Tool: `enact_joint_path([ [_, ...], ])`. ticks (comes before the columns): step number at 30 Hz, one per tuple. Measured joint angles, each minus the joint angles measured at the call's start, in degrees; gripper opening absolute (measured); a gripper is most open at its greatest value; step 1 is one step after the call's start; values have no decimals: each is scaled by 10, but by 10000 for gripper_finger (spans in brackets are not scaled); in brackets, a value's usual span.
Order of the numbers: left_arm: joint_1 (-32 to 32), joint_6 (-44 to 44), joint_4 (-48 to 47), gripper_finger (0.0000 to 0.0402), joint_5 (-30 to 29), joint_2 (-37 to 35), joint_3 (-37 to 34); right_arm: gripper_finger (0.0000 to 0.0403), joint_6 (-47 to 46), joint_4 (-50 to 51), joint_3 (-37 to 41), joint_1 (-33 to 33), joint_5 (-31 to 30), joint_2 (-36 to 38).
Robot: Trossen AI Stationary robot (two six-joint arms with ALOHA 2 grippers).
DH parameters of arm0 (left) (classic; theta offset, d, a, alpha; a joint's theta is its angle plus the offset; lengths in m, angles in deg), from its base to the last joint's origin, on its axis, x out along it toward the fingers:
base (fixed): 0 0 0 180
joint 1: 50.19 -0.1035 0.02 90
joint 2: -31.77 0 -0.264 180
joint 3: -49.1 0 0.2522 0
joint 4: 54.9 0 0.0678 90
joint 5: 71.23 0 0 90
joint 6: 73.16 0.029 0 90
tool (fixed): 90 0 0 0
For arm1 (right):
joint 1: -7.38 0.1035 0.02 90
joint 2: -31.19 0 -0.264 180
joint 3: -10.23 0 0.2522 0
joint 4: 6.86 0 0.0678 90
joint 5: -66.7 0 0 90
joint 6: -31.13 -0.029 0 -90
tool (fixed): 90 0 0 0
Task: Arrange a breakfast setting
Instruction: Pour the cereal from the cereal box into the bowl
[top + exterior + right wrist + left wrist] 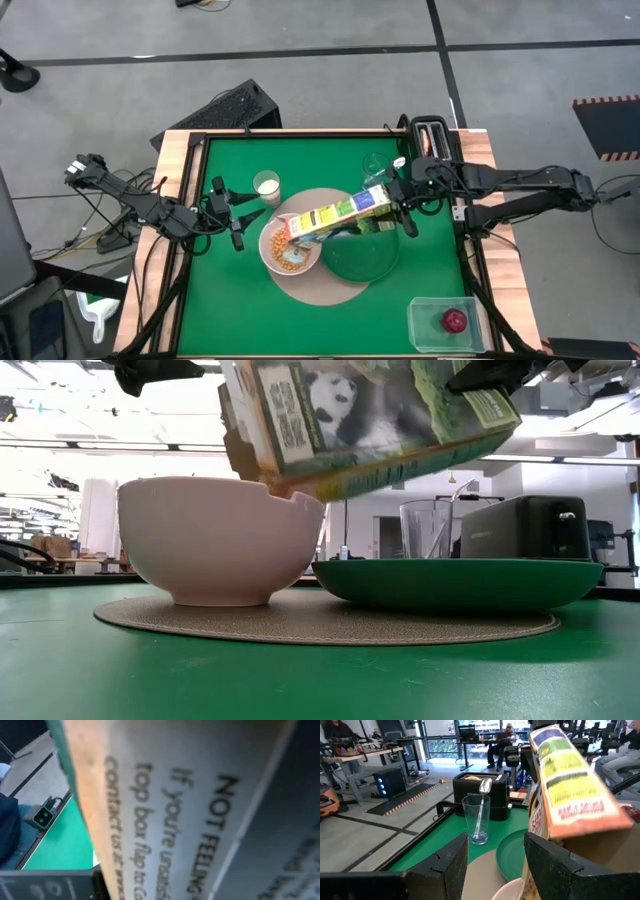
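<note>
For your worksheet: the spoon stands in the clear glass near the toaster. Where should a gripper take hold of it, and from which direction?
Grip the spoon on the bare handle just below its bowl end, the only part standing above the glass rim. Probably come down from above, fingers either side of the handle: the glass wall shields the lower part, and the toaster stands close behind.

Bright, even overhead light; soft shadows; cereal box (190, 810) blurred close up.

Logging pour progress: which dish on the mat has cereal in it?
The white bowl, under the tilted cereal box. The dark-green plate beside it has none.
</note>
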Motion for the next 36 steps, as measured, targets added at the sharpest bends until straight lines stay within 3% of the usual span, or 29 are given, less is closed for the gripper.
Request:
enact_joint_path([
  [19, 0, -1, 0, 180, -1, 1, 0, 195, 0, -10, 0, 3, 0, 1],
  [36, 0, -11, 3, 180, 4, 1, -3, 195, -5, -79, 49, -8, 17, 1],
])
